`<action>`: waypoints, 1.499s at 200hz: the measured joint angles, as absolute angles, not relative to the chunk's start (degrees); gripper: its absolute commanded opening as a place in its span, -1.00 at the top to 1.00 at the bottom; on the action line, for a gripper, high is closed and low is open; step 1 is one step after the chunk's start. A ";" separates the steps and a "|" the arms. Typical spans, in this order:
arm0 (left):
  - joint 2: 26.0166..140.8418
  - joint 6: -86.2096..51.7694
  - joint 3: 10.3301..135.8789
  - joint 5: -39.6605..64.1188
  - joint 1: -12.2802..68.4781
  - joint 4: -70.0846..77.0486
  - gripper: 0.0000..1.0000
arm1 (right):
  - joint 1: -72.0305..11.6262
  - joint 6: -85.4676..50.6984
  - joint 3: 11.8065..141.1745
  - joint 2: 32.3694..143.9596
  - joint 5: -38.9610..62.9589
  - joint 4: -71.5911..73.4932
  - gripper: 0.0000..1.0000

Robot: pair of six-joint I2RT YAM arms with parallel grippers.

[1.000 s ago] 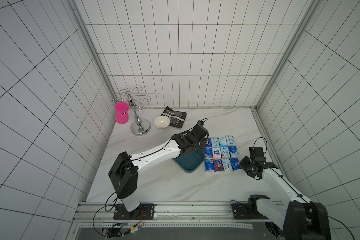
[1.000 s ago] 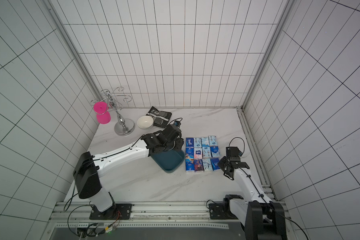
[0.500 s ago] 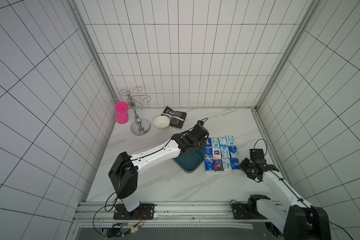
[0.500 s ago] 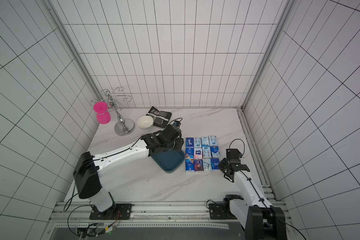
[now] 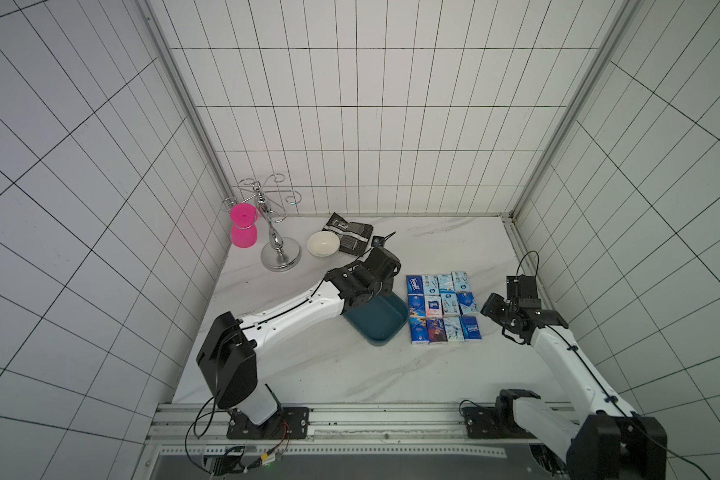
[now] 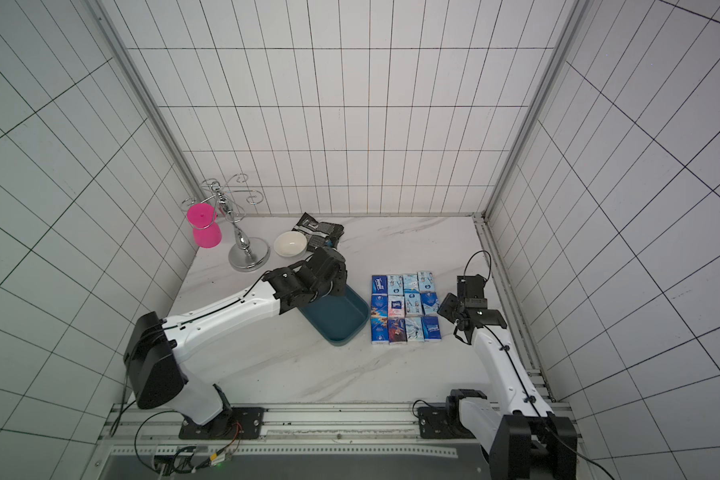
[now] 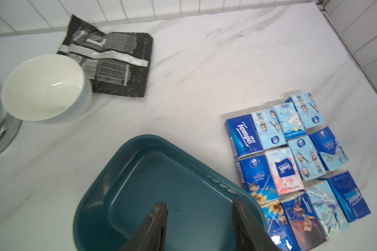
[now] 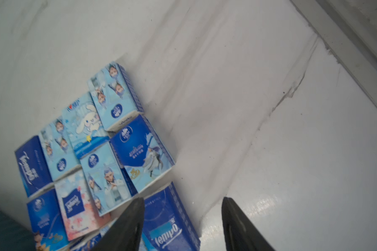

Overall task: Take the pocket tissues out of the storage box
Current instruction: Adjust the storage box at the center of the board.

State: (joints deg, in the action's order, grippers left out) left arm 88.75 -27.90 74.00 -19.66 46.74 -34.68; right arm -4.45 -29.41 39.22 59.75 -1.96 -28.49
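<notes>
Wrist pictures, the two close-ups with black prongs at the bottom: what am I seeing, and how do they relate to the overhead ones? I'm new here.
A left arm and a right arm stand at the front of the table. Both top views look down on everything from overhead. Each close-up comes from a camera on an arm's wrist; the black prongs are that arm's hand. The left hand is open over the empty storage box. The right hand is open at the edge of the pocket tissues, twelve laid in a grid. Neither holds anything. Farther back: white bowl, black pouch, chrome stand.
</notes>
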 measured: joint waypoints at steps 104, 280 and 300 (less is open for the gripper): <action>74.13 -39.66 56.75 -19.86 39.33 -40.53 -0.04 | -4.62 -23.66 43.51 66.13 1.69 -24.82 -0.98; 84.73 -47.03 51.51 -12.58 38.87 -33.71 0.35 | -7.14 -22.70 43.51 65.41 2.98 -24.21 -0.98; 85.76 -46.68 51.51 -12.53 38.33 -32.95 0.49 | -7.62 -22.68 43.53 65.56 3.27 -24.18 -0.98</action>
